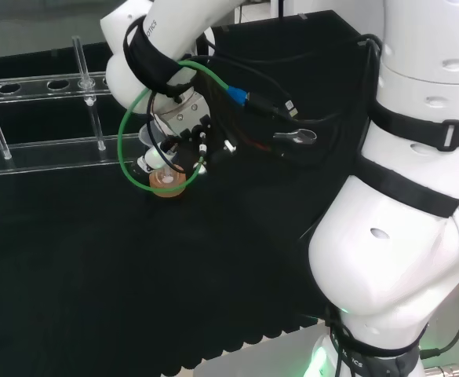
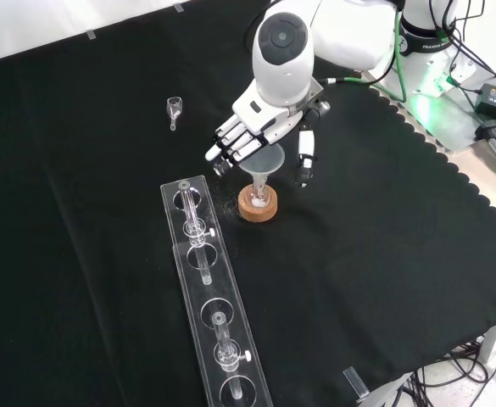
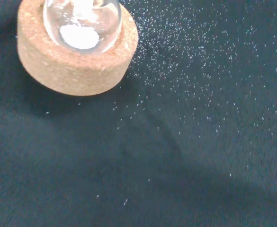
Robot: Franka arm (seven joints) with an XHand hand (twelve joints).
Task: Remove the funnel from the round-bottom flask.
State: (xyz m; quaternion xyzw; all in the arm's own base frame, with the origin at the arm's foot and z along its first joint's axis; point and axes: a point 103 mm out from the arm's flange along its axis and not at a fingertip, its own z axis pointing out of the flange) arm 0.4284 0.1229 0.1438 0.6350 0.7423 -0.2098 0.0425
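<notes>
In the front view a clear funnel (image 2: 265, 161) stands with its stem in a small round-bottom flask (image 2: 260, 195) that rests on a cork ring (image 2: 257, 206). The hand (image 2: 260, 127) hovers just behind the funnel's rim, with its fingers (image 2: 227, 148) to the funnel's left and the thumb (image 2: 304, 161) to its right, relaxed and apart from the funnel. The head view has the hand (image 1: 183, 126) above the cork ring (image 1: 167, 181). Close up in the wrist view, the flask bulb (image 3: 83, 19) holds white powder and sits in the cork ring (image 3: 76, 66).
A long clear rack (image 2: 209, 288) with tubes lies left of and below the flask in the front view; in the head view the rack (image 1: 41, 118) stands at the far left. A small glass piece (image 2: 174, 108) lies at upper left. White grains speckle the cloth (image 3: 195, 71).
</notes>
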